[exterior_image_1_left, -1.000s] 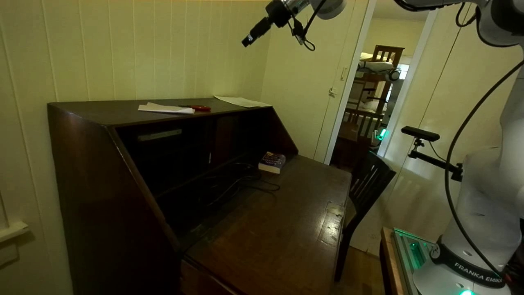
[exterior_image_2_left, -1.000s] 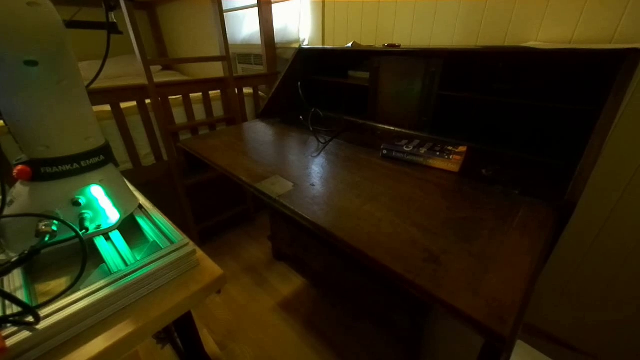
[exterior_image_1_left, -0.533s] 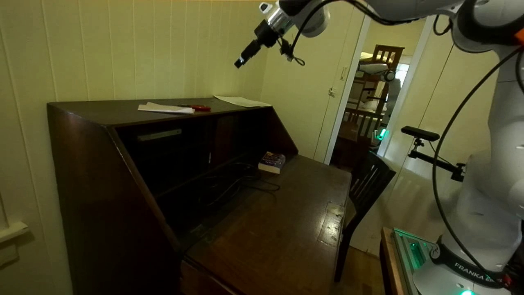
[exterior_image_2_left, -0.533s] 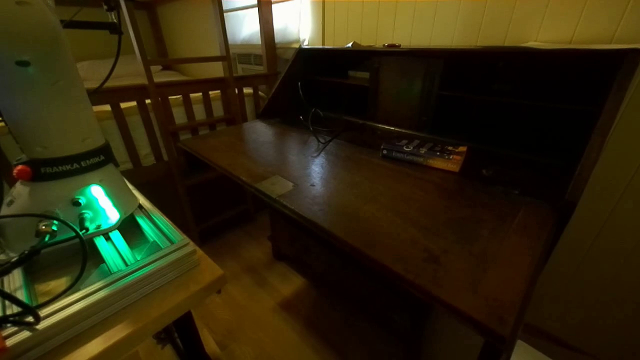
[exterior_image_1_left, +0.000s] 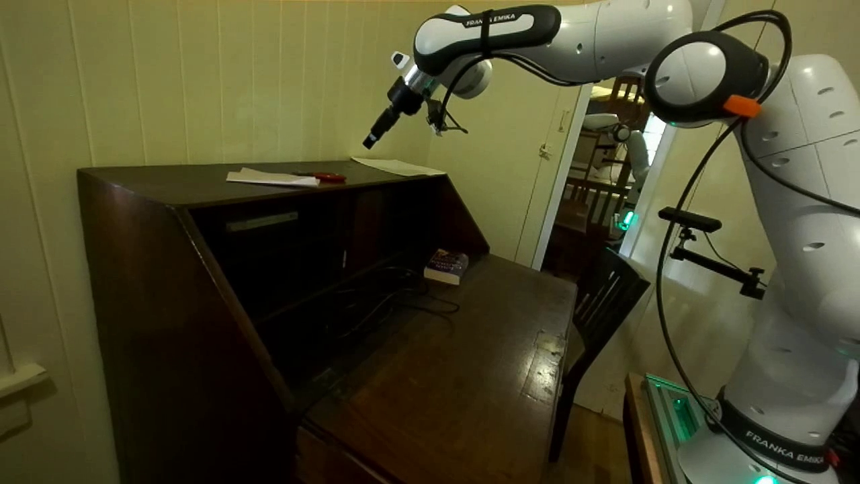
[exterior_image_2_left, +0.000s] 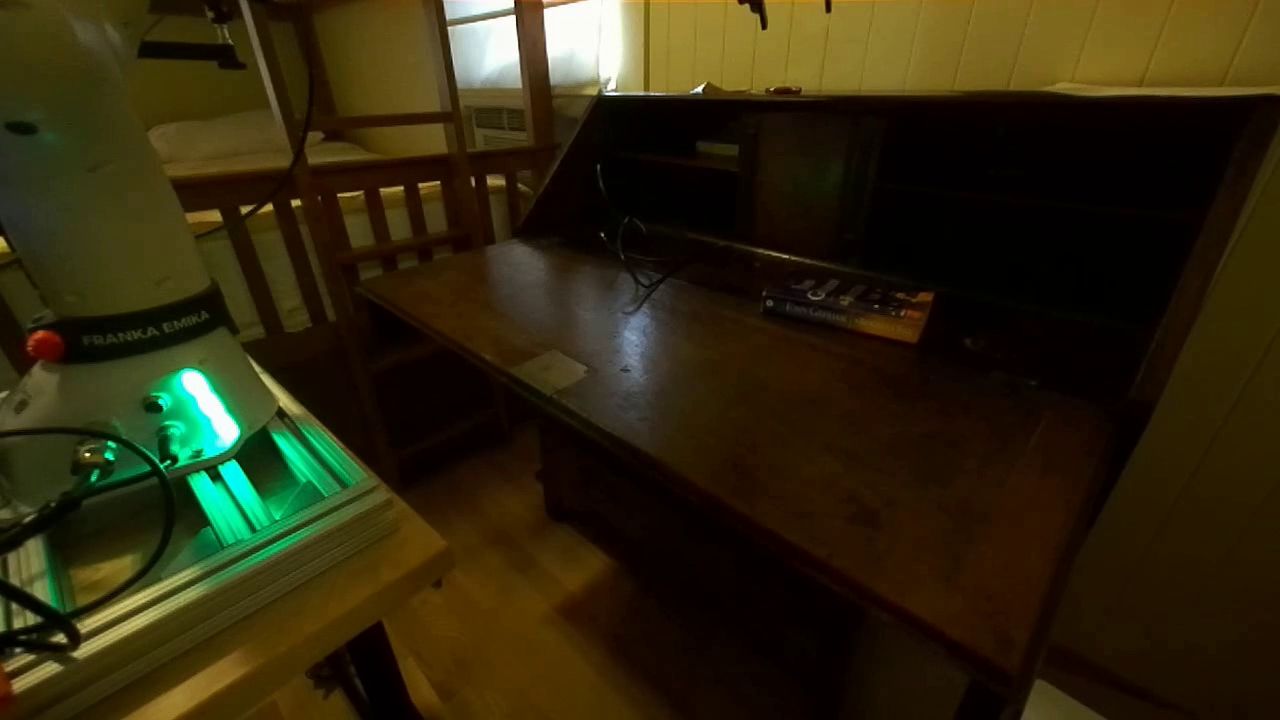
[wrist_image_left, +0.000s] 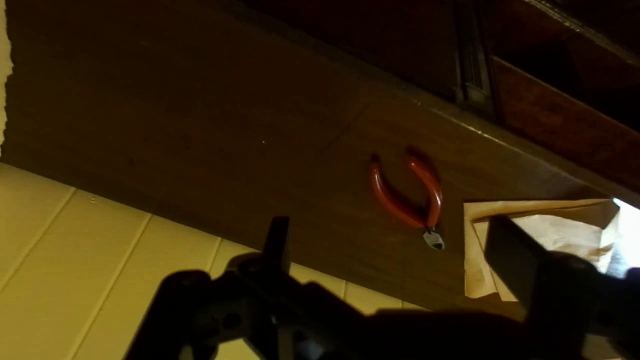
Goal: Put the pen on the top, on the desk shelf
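No pen shows in any view. Small red-handled pliers [exterior_image_1_left: 330, 177] lie on the top [exterior_image_1_left: 161, 187], the desk's narrow dark-brown board; they also show in the wrist view [wrist_image_left: 434, 197] with handles spread. The desk shelf [exterior_image_2_left: 672, 158] is a thin board in the dark compartments below the top. My gripper [exterior_image_1_left: 369, 142] hangs above the top, somewhat right of the pliers in that exterior view. Its fingertips also show at the upper edge in an exterior view [exterior_image_2_left: 795, 12]. In the wrist view the gripper [wrist_image_left: 390, 222] is open, nothing between its fingers, with the pliers below.
Folded paper [exterior_image_1_left: 272, 177] lies beside the pliers, and a white sheet [exterior_image_1_left: 398, 166] lies at the top's far end. A panelled wall [exterior_image_1_left: 269, 81] stands behind. A thick book [exterior_image_1_left: 447, 266] and black cables [exterior_image_1_left: 396, 302] lie on the writing leaf [exterior_image_1_left: 457, 376]. A chair [exterior_image_1_left: 608, 302] stands beside the desk.
My gripper has come down and toward the desk top, shifting left in an exterior view. Its fingertips have entered the upper edge of an exterior view. The pliers and papers have not moved.
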Controlling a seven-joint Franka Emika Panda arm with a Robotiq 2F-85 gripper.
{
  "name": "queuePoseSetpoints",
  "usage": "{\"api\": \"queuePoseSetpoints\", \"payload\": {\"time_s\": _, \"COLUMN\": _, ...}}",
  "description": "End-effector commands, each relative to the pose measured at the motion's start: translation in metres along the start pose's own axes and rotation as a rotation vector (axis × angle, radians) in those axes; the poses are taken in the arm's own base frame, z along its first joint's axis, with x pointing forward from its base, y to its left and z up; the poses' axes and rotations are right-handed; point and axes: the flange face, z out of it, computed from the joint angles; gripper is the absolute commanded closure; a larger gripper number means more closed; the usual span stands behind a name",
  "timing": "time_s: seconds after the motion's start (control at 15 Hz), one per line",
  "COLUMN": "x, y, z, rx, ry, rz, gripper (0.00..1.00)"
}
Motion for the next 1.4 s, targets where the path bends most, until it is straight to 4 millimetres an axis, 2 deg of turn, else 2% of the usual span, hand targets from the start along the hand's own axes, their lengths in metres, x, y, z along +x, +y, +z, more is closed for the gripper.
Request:
{"api": "queuePoseSetpoints", "payload": {"time_s": 0.0, "x": 0.001, "y": 0.002, "z": 0.0, "rx": 0.0, "ry": 0.002, "rz": 0.0, "gripper": 0.0}}
{"api": "queuePoseSetpoints", "payload": {"time_s": 0.07, "x": 0.001, "y": 0.001, "z": -0.002, "rx": 0.005, "ry": 0.003, "rz": 0.004, "gripper": 0.0}}
{"api": "queuePoseSetpoints", "payload": {"time_s": 0.33, "x": 0.002, "y": 0.011, "z": 0.017, "rx": 0.082, "ry": 0.057, "rz": -0.094, "gripper": 0.0}}
{"api": "queuePoseSetpoints", "payload": {"time_s": 0.67, "x": -0.003, "y": 0.025, "z": 0.054, "rx": 0.123, "ry": 0.07, "rz": -0.197, "gripper": 0.0}}
{"api": "queuePoseSetpoints", "payload": {"time_s": 0.87, "x": 0.001, "y": 0.018, "z": 0.075, "rx": 0.17, "ry": 0.052, "rz": -0.201, "gripper": 0.0}}
{"api": "queuePoseSetpoints", "payload": {"time_s": 0.93, "x": -0.007, "y": 0.016, "z": 0.067, "rx": 0.147, "ry": 0.039, "rz": -0.188, "gripper": 0.0}}
{"api": "queuePoseSetpoints", "payload": {"time_s": 1.13, "x": -0.008, "y": 0.014, "z": 0.074, "rx": 0.153, "ry": 0.036, "rz": -0.188, "gripper": 0.0}}
{"api": "queuePoseSetpoints", "payload": {"time_s": 1.33, "x": 0.004, "y": 0.005, "z": 0.083, "rx": 0.145, "ry": 0.074, "rz": -0.223, "gripper": 0.0}}
